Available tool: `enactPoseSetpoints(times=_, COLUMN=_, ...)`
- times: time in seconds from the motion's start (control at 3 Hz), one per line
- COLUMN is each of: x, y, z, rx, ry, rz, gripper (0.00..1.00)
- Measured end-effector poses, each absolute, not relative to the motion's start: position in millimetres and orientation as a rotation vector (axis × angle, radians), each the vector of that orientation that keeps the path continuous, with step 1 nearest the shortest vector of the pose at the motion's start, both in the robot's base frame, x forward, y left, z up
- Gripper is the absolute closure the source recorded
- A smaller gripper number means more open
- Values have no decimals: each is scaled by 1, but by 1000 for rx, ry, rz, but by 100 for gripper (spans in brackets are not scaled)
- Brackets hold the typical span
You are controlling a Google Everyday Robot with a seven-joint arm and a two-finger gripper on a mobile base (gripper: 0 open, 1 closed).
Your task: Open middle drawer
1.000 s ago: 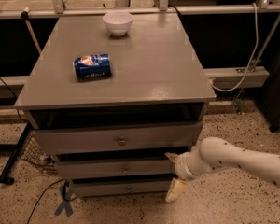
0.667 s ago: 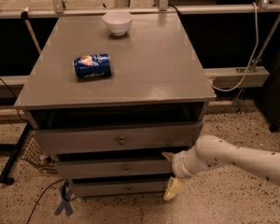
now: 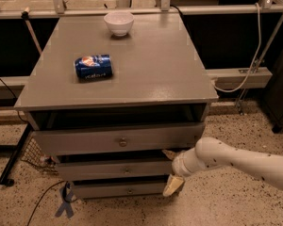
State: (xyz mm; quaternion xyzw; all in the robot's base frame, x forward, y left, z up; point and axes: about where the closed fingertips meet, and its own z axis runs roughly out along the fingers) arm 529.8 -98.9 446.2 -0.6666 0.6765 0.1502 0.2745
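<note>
The grey cabinet (image 3: 132, 65) has three drawers. The middle drawer (image 3: 108, 169) is the low wide front with a small round knob (image 3: 126, 170), between the taller top drawer (image 3: 85, 142) and the lowest drawer (image 3: 108, 190). My gripper (image 3: 171, 169) is at the right end of the middle drawer front. It is open, with one cream fingertip (image 3: 169, 153) at the front's upper edge and the other (image 3: 173, 185) below it. The white arm (image 3: 236, 161) comes in from the right.
A blue soda can (image 3: 93, 66) lies on its side on the cabinet top, and a white bowl (image 3: 119, 22) stands at the back. Cables and a metal rail run behind the cabinet. A black frame leg (image 3: 14, 159) and a blue ribbon (image 3: 64, 204) are on the speckled floor at left.
My arm has moved left, bringing the gripper closer against the right end of the middle drawer front. The drawers, can and bowl have not moved.
</note>
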Motion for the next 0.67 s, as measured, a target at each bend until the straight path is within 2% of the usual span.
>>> enactPoseSetpoints(times=0.67, x=558, y=-94, z=420, rx=-1771, ry=1810, rz=396, gripper=1)
